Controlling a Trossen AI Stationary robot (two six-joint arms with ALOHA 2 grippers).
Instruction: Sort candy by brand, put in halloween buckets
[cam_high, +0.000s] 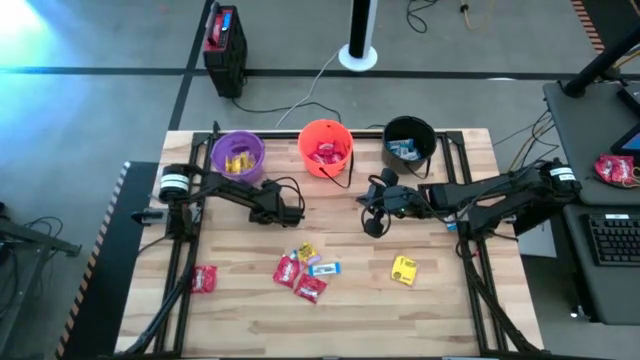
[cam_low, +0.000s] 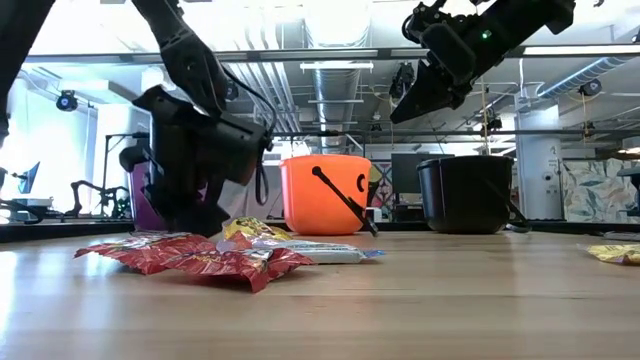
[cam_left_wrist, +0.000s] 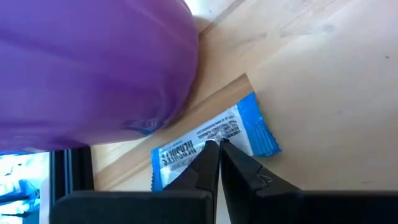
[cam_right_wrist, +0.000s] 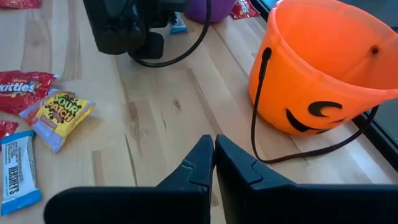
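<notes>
Wood: pale plank tabletop (cam_high: 440, 310).
Left gripper (cam_left_wrist: 216, 144): tips pressed together, empty, over crinkly blue-white Hershey's packet (cam_left_wrist: 214, 138) beside purple bucket (cam_left_wrist: 93, 68).
Right gripper (cam_right_wrist: 213, 144): closed, empty, near round orange bucket (cam_right_wrist: 329, 68).

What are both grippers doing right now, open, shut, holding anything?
Left gripper: jaws shut, empty, poised over a blue-and-white candy packet beside the purple bucket.
Right gripper: jaws shut, empty, near the orange bucket.

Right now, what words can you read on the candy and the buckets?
"kittles", first letter hidden: red packet.
"SOUR PATCH": yellow packet.
"HERSHEY'S": blue-and-white packet.
Blue-and-white packet beside the purple bucket: "HERSHEY'S", upside down.
Orange bucket: a black face, no words.
</notes>
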